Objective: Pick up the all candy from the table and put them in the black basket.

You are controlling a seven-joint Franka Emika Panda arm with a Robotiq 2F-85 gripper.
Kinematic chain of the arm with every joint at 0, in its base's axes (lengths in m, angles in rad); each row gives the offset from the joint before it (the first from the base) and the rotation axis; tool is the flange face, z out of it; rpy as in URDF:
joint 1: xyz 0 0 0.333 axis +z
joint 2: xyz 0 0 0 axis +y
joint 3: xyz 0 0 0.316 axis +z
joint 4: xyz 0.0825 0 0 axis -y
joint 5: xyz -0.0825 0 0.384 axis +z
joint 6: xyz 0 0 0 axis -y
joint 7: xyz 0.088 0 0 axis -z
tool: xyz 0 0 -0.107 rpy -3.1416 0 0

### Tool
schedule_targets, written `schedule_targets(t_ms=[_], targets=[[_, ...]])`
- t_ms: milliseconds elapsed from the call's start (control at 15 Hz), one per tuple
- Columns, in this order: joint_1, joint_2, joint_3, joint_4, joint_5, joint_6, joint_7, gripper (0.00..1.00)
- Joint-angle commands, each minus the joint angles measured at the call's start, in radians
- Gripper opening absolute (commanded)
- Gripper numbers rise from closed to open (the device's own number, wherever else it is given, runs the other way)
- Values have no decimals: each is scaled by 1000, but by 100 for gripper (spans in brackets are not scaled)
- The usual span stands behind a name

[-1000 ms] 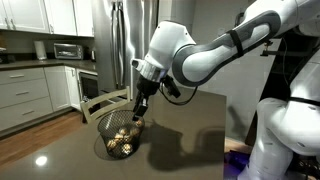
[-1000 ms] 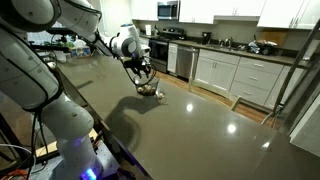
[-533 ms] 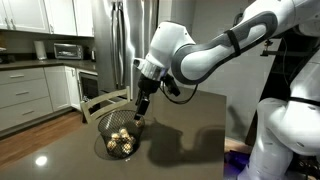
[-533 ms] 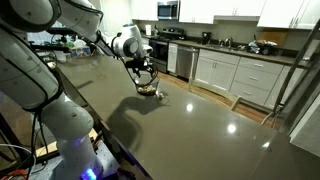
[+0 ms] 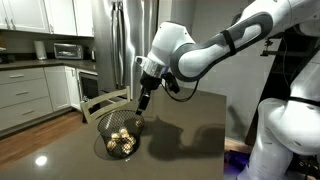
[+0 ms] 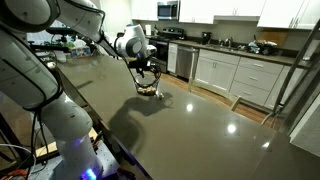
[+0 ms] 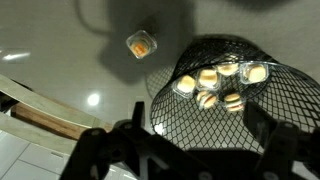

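Your jaws hang wide and empty just above the black basket (image 7: 262,130), where several candy (image 7: 208,78) balls lie. One loose candy (image 7: 140,44) sits on the surface (image 7: 50,60) beside the basket. Reaching for it, you could clip the basket's rim and shove it, or nudge the ball rolling.

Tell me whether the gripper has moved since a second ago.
Yes. In an exterior view the gripper has lifted slightly, up and away from the round black wire-mesh basket, which has stayed put.
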Motion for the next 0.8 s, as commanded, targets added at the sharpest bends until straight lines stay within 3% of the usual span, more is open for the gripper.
schedule_targets(t_ms=[0,333,733], targets=[[-32,-5,-6,15,-25,-2,42,100],[-90,12,-2,29,-78,-30,134,100],[-107,38,0,57,-94,-190,212,100]])
